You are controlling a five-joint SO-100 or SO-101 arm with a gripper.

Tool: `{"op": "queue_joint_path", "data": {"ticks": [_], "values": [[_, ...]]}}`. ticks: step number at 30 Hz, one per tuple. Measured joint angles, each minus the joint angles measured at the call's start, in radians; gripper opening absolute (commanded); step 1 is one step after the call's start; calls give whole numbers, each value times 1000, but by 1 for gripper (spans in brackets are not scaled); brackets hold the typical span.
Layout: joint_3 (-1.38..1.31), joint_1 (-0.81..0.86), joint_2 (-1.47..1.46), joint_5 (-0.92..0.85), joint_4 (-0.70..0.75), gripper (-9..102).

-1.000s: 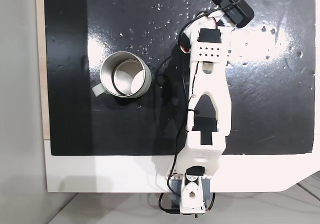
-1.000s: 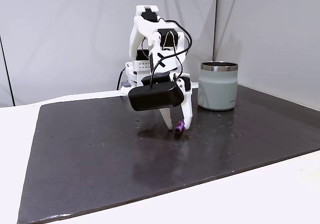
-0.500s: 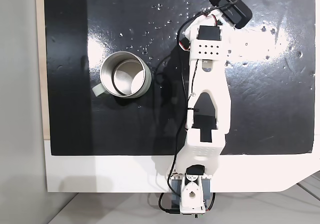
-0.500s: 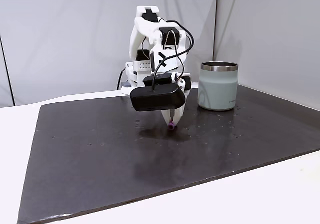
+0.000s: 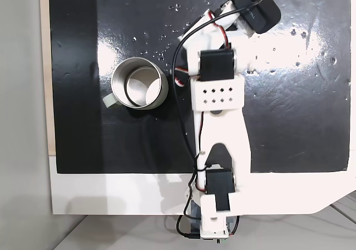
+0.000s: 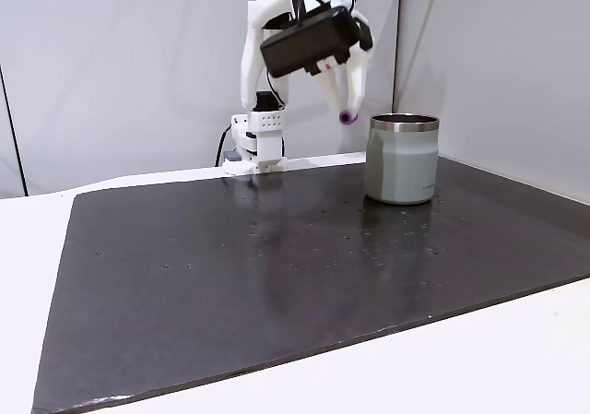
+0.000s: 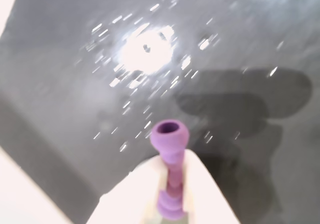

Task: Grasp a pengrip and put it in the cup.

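the grasp looks done: the gripper [image 6: 345, 110] is closed on the pengrip [image 6: 346, 116], whose purple end pokes out below the white fingertips in a fixed view. the wrist view confirms it, with the pengrip [image 7: 170, 149] pinched lengthwise between the two pale fingers and its flared open end sticking out past them toward the dark mat [image 7: 75, 84] well below.

the pengrip is now carried in the air, clear of the desk [image 6: 277, 276], at about the height of the cup's rim and just to the left of the cup [image 6: 402, 159] in that fixed view. in the other fixed view the cup [image 5: 140, 84] stands upright on the mat, left of the arm, its mouth open and nothing visible inside (the gripper itself is hidden under the arm and wrist camera there).

what seems left is the second half: bringing the gripper over the cup's mouth and letting go so the pengrip drops in. the pengrip is not yet above the opening, so the task is judged roughly halfway along.
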Motion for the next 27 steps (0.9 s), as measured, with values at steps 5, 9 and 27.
{"op": "queue_joint_path", "data": {"ticks": [5,9,27], "values": [[0,-115,127,91,100,0],[0,-209,163,167,150,0],[-91,-376,-2,374,178,0]]}}
